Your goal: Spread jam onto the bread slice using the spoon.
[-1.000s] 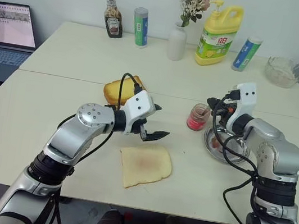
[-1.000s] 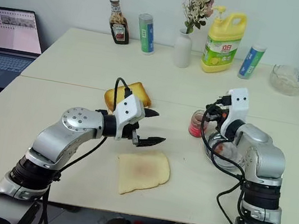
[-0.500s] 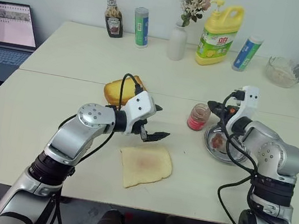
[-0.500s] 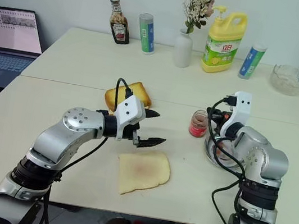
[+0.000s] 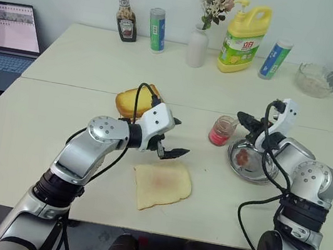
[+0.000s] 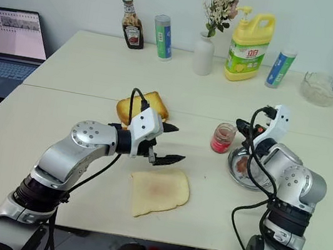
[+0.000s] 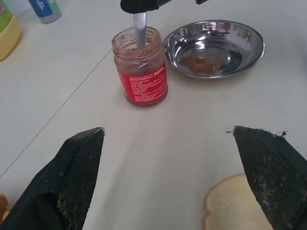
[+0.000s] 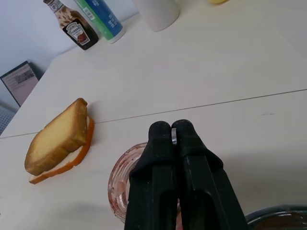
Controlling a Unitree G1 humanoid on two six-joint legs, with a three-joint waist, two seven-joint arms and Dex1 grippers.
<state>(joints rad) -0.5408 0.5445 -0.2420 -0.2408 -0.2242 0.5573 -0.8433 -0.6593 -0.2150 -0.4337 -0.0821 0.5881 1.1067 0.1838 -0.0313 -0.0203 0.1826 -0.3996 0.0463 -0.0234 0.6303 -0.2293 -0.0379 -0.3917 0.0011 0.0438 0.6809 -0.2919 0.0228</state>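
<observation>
The right gripper (image 8: 171, 136) hangs just over the open jam jar (image 7: 141, 66), its two black fingers pressed together on the handle of the spoon (image 7: 139, 28), a sliver of silver showing between the fingertips. The spoon stands nearly upright, long axis vertical, handle up in the grip and its lower end down inside the jar, where the reddish jam (image 7: 144, 91) coats the glass behind the red label. Just to the right of the jar sits a round steel dish (image 5: 258, 176) with a red-orange smear on its bottom. The left gripper (image 5: 175, 136) hovers above the table left of the jar, jaws spread wide and holding nothing, pointing right towards the jar. The bread slice (image 5: 161, 185) lies flat at the near side of the table, just nearer than that gripper, pale with a light brown centre, one corner pointing far and right. A thicker golden toast (image 5: 133, 101) rests beyond the left arm. Along the far edge stand a ketchup bottle (image 5: 124, 22), a blue-green tube (image 5: 157, 30), a white vase of flowers (image 5: 198, 46), a yellow detergent jug (image 5: 244, 38), a second tube (image 5: 274, 58) and a glass bowl (image 5: 316, 79). An open laptop (image 5: 6, 36) sits off to the far left.
</observation>
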